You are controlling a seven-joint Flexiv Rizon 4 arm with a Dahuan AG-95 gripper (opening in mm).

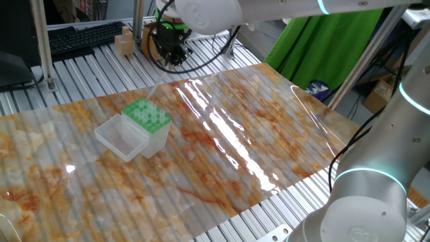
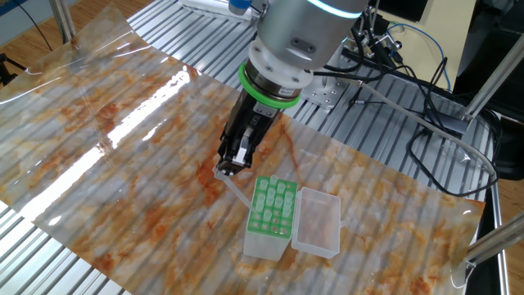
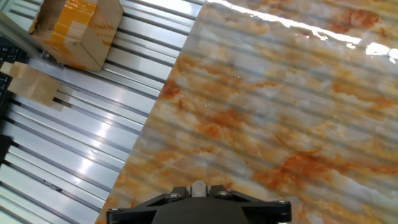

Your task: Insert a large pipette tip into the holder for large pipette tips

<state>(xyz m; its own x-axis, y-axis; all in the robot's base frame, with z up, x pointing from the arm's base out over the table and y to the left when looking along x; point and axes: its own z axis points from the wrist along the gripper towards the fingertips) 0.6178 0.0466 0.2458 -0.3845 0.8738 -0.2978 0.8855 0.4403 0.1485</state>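
Observation:
My gripper (image 2: 232, 161) hangs over the marbled sheet, shut on the wide end of the large pipette tip (image 2: 237, 193). The tip slants down and right, and its point ends just beside the holder for large pipette tips (image 2: 273, 205). That holder is a whitish box with a green plate of holes; its clear lid (image 2: 318, 221) lies open at its side. From the one fixed view, the gripper (image 1: 172, 52) is behind and above the holder (image 1: 146, 114). In the hand view, the tip's rounded whitish end (image 3: 198, 187) sits pinched between the dark jaws; the holder is out of that frame.
The marbled plastic sheet (image 1: 222, 134) covers a slatted metal table (image 1: 80, 74). A cardboard box (image 3: 78, 28) and a smaller block (image 3: 32, 87) sit on the slats past the sheet's edge. A keyboard (image 1: 84, 37) and cables (image 2: 426, 123) lie beyond. A green cloth (image 1: 322, 47) hangs at the far side.

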